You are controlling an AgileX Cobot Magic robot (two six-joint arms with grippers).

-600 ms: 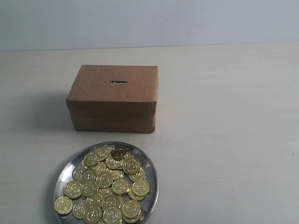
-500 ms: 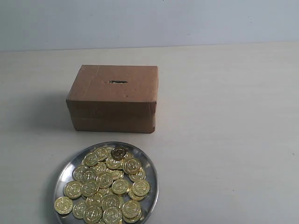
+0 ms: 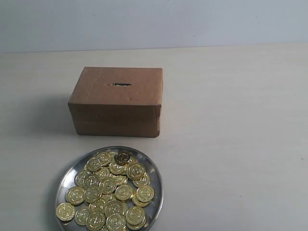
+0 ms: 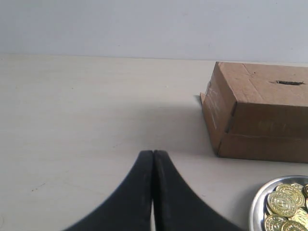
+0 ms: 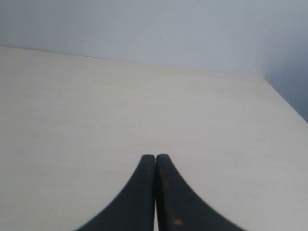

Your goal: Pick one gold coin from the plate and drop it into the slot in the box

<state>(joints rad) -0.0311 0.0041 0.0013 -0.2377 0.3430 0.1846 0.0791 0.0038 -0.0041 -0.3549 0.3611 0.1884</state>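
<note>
Pale table (image 3: 240,144) bears 1 box (image 3: 118,103) and 1 coin-filled plate (image 3: 155,175).

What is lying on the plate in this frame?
The plate holds a heap of gold coins, many overlapping, with one darker coin nearest the box. Coins lower in the pile are covered; the near rim is cropped.

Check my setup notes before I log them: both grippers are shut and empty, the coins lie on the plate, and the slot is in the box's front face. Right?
One error: the box slot is cut in the top face of the box, not its front; the exterior view shows it. The rest stands.
</note>
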